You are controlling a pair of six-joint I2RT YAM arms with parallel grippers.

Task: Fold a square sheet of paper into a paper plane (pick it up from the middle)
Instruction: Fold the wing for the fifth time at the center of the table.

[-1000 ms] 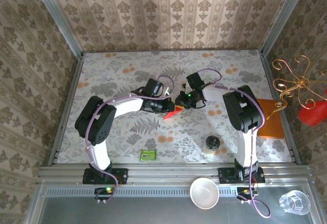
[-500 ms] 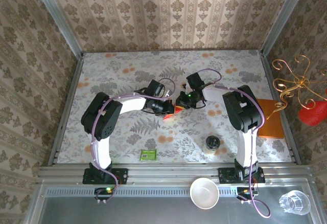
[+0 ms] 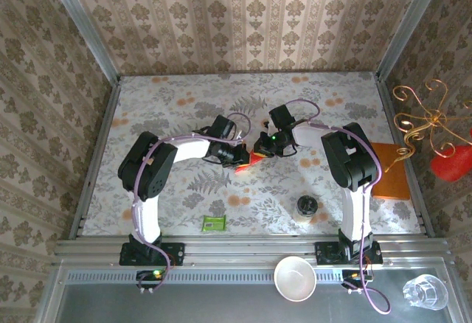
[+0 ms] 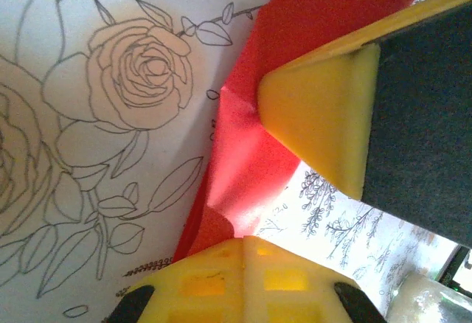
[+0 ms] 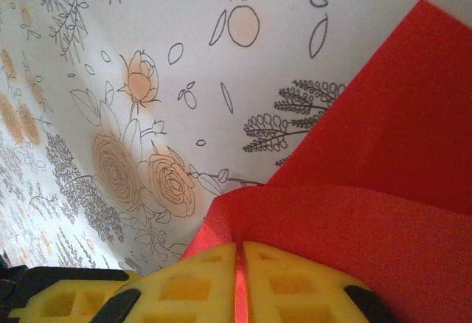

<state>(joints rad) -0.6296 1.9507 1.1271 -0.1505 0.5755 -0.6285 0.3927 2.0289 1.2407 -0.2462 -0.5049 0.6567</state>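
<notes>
Since a second ago the left gripper (image 4: 243,256) lowered and clamped the red paper (image 3: 254,159) mid-tabletop (image 3: 184,102). The right gripper (image 5: 240,264) at 1 o'clock pinches it too. Less paper shows now, so likely mid-fold.

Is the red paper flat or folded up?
Folded. The red paper doubles over itself with a crease, pinched in the right gripper.

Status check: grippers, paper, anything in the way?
Left gripper shut on red paper; right gripper shut on it too. Paper creased, pinched between both mid-table. Jar and green packet sit apart, toward near edge.
</notes>
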